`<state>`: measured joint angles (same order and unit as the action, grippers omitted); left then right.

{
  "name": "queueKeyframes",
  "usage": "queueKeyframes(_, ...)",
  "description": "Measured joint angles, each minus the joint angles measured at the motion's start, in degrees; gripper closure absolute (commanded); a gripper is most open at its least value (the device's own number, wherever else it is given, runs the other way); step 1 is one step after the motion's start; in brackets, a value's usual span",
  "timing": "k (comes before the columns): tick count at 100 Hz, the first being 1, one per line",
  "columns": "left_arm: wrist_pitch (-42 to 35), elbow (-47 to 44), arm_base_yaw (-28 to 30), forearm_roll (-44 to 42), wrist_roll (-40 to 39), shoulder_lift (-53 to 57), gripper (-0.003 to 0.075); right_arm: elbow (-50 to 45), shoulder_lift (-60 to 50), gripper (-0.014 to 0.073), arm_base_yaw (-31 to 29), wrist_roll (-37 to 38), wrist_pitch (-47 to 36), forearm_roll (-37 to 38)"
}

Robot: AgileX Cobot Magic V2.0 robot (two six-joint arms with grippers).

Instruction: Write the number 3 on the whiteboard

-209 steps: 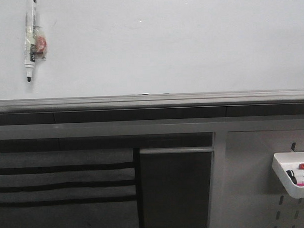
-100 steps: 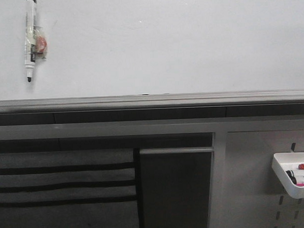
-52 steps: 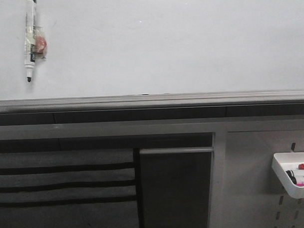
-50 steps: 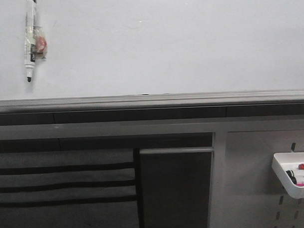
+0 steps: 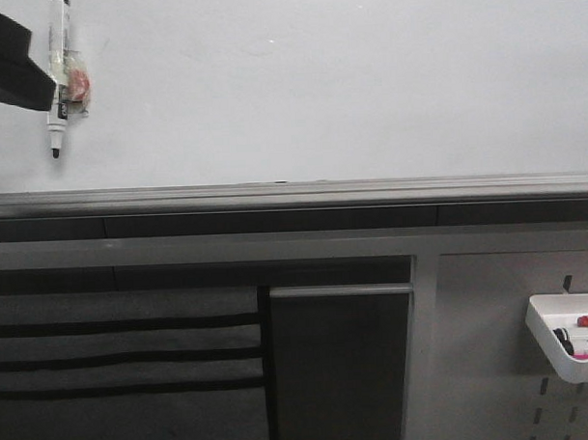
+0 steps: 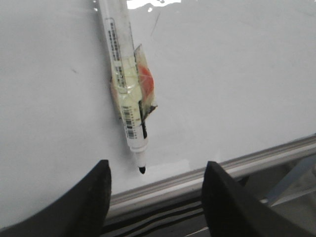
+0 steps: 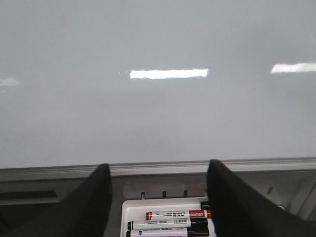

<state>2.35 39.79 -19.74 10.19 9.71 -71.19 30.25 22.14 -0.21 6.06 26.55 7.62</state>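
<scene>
The left gripper [image 6: 155,197], jaws wide and empty, hangs just beside a taped-up marker [image 5: 59,74] at the whiteboard's [image 5: 348,93] far left to grasp it, while the open, empty right gripper [image 7: 158,197] waits; no 3 drawn yet.

marker [image 5: 59,74] top: cut off at the front view's upper edge
left gripper [image 5: 13,61]: mostly beyond the frame's left edge
</scene>
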Motion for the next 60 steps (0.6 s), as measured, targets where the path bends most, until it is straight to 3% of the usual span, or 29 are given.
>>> queueKeyframes(60, -6.64, 5.34, 1.29, 0.0, 0.0, -14.24, 0.0363, 0.0, 0.0, 0.0211, 0.0, 0.0, 0.0, 0.0)
